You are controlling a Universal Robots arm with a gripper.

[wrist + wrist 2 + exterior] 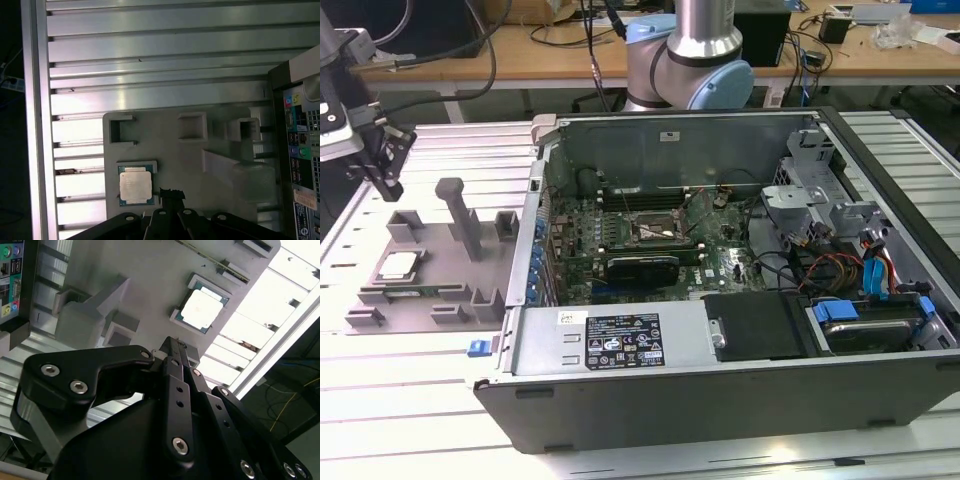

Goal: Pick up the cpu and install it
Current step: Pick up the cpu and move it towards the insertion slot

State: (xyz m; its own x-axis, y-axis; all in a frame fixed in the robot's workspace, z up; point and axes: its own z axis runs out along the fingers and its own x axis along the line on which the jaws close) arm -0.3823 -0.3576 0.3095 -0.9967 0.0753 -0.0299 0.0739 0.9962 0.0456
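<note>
The cpu [398,265] is a small square chip with a silvery top. It lies flat in a recess of the grey fixture plate [430,285] at the exterior view's left, outside the computer. Both wrist views show the cpu [201,309] [135,185] from above. My gripper [392,190] hangs in the air above the fixture's far left corner, apart from the chip. Its black fingers [172,352] are shut with nothing between them, and their tips [171,193] appear just beside the chip. The square metal-framed socket [655,232] sits on the motherboard inside the open case.
The open computer case [720,400] lies on the slatted aluminium table [380,390], with a long black card [642,267], cables and drive bays inside. A tall grey post [460,215] and small blocks rise from the fixture. The arm's base [692,60] stands behind the case.
</note>
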